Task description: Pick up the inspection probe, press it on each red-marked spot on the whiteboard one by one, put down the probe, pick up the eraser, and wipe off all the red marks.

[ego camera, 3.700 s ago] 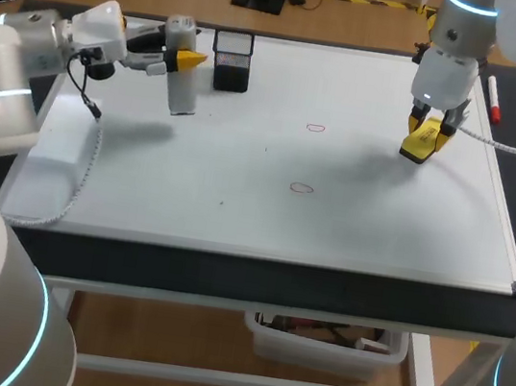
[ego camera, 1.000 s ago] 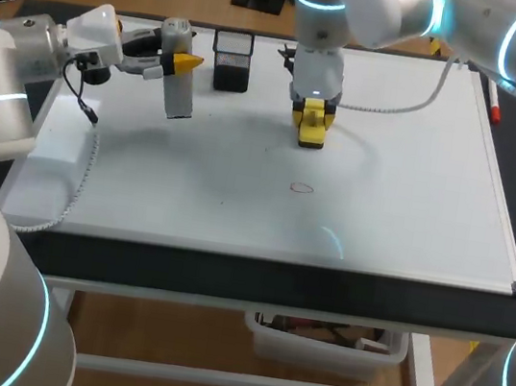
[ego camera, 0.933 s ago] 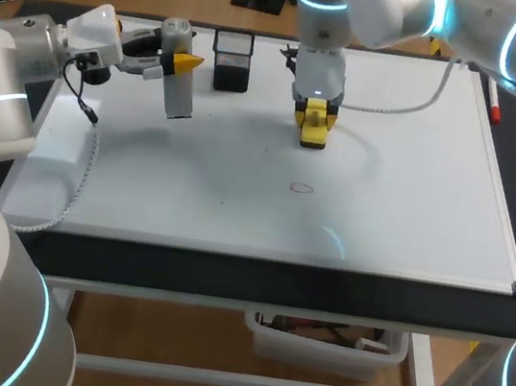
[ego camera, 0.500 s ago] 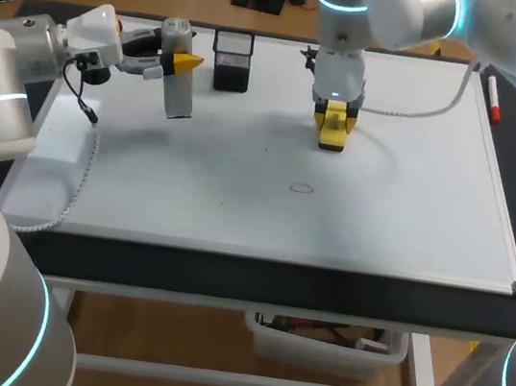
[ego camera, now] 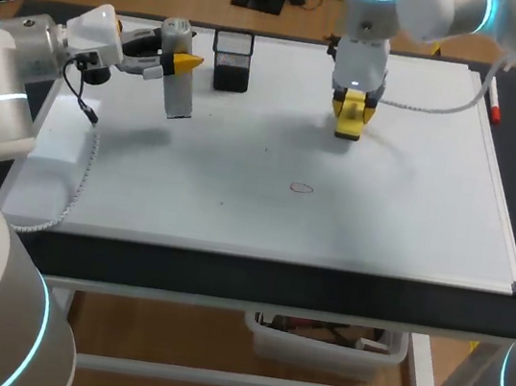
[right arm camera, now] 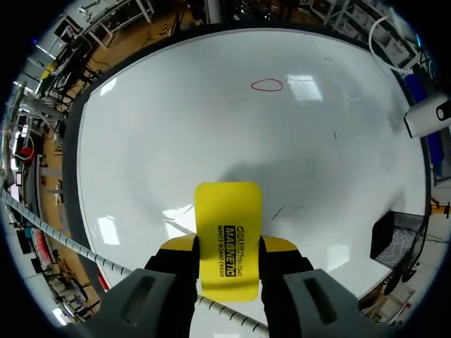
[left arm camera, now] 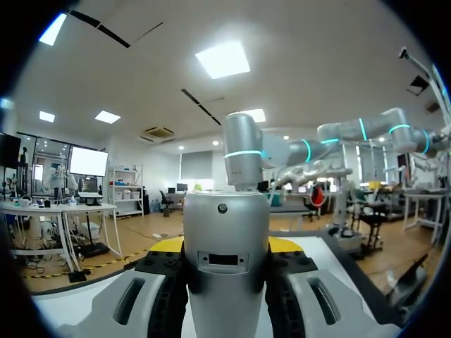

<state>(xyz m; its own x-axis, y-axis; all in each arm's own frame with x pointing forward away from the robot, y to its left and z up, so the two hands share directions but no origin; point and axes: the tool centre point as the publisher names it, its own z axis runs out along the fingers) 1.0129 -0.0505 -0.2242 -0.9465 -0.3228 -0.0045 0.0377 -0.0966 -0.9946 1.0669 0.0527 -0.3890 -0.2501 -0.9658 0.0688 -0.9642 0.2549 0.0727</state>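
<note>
Right claw [right arm camera: 227,264] pinching black-lettered eraser [right arm camera: 227,218] | left claw [ego camera: 186,59] pinching probe [ego camera: 181,94]

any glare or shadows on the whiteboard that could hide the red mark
Right wrist view: ceiling-light glare on the whiteboard sits beside the red mark without covering it; the eraser casts a soft shadow ahead. Head view: only faint shadows, mark clear.
</note>
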